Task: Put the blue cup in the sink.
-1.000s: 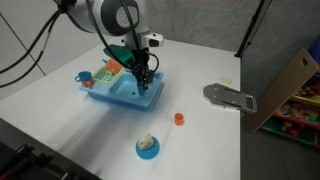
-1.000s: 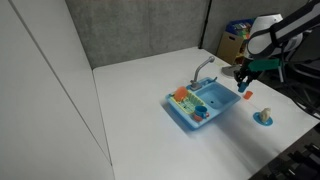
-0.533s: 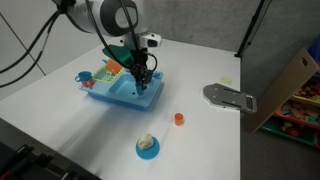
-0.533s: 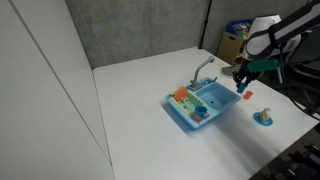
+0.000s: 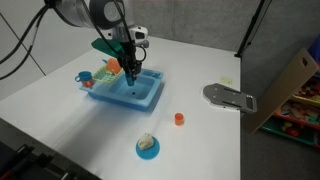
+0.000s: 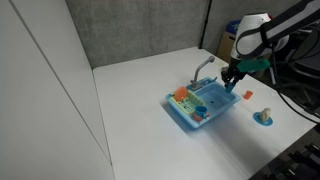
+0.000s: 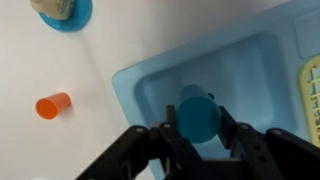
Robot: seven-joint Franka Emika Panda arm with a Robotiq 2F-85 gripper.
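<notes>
Gripping the tiny blue plastic cylindrical cup [image 7: 197, 120], the black 2-finger gripper [image 7: 196, 110] hangs over the basin of the light-blue plastic toy sink [image 7: 150, 95]. Fingers hide both cup sides. Exterior views barely resolve the cup.

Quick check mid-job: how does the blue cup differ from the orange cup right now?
Colour: the blue cup is blue, the orange cup orange. State: the blue cup is clamped in the gripper; the orange cup is untouched. Place: the blue cup hangs over the sink basin; the orange cup sits on the white table. Both are small, handle-less cylinders.
</notes>
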